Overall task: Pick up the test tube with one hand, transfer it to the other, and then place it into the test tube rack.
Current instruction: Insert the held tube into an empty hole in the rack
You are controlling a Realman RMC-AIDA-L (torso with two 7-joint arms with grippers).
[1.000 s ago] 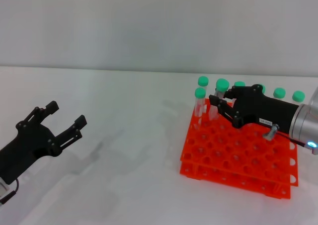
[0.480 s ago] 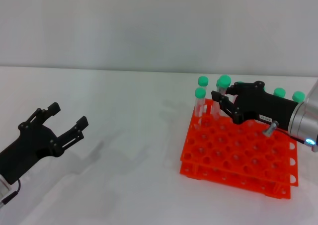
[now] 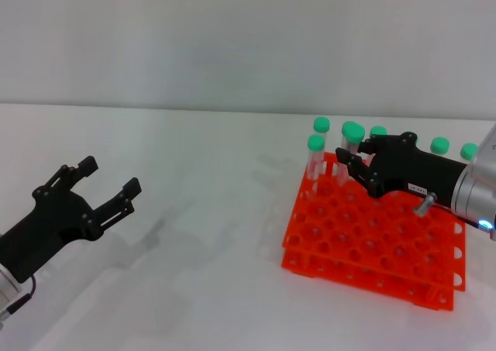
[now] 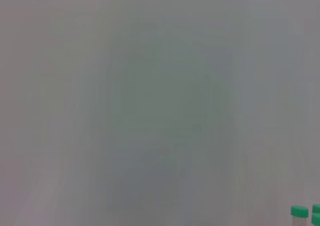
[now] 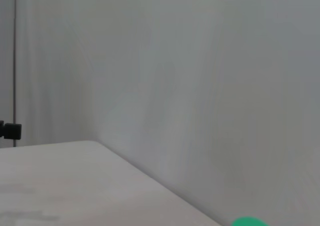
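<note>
Holding the test tube by its clear body, the right gripper is reaching over the back corner of the test tube rack. Its two black fingers are pinching the tube just under the round mint-green cap, and the tube is standing upright over the back row of holes. The rack is bright orange plastic with two flat layers and many round holes. Seven other tubes with green caps are showing at the back: one near tube at the rack's left corner, and six more caps behind. The left gripper is hanging over the white tabletop, far from the rack, with its two black fingers spread wide and holding nothing.
</note>
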